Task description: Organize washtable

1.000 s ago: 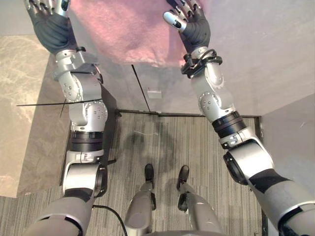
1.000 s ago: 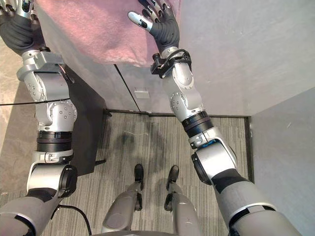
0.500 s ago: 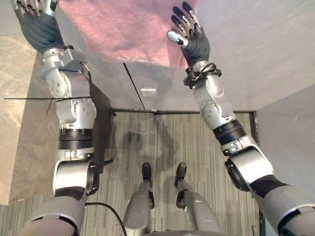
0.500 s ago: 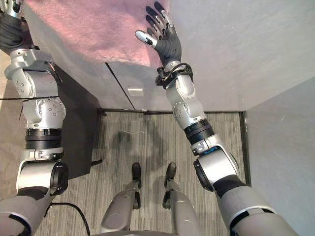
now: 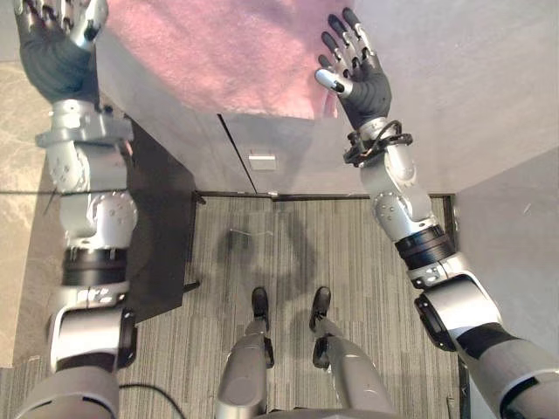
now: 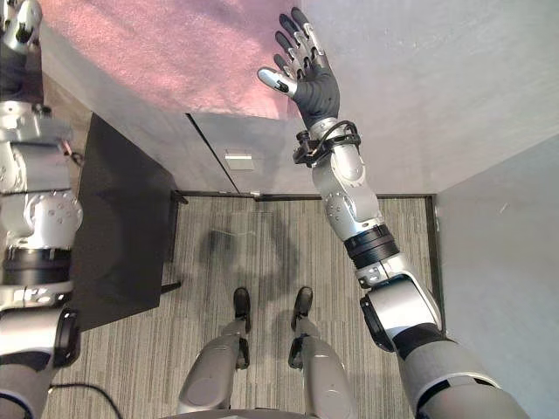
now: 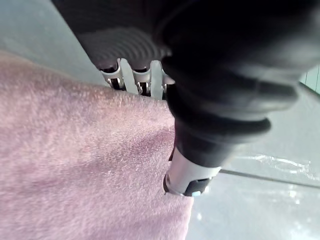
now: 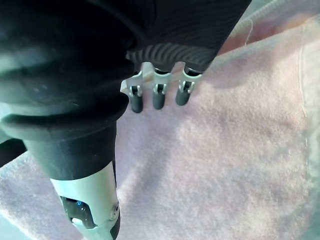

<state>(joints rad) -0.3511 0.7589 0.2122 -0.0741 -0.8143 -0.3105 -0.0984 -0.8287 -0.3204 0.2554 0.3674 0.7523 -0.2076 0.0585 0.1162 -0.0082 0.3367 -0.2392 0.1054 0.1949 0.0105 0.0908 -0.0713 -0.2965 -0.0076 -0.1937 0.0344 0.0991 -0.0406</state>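
Nearest, underfoot: grey striped carpet [image 5: 288, 253]. Just beyond on the left, a flat black panel [image 6: 122, 227] standing by the unit. Then the grey cabinet front [image 5: 297, 144], split by a dark door seam, with a small pale tag [image 5: 261, 162] beside it.

Above that, on the grey washtable top [image 5: 454, 70]: a pink fluffy towel [image 5: 218, 52], spread fairly flat, its near edge lying at the front lip. Hard to say whether hanging over it.

At the towel's right edge, the right hand [image 5: 362, 83]: palm down, fingers [image 8: 158, 97] straight and spread, holding nothing, over the pile with no visible press. At the towel's left side, the left hand [image 5: 57, 57]: fingers [image 7: 137, 80] stretched out along the cloth, tips hidden against the pile, thumb [image 7: 192, 175] at the towel's edge; nothing clasped as far as visible.

Judged step: flattening or gathering the towel from both sides, with folding or moving not yet done.

Possible trouble from here:
- Sliding off the lip onto the carpet, if pulled nearward with so little top in front of it.
- Bunching or skewing, if pressed or dragged by one hand alone.
- A missed pinch on the right, given flat fingers and thick pile.
- Snagging of loops on the dark fingertips during a drag.
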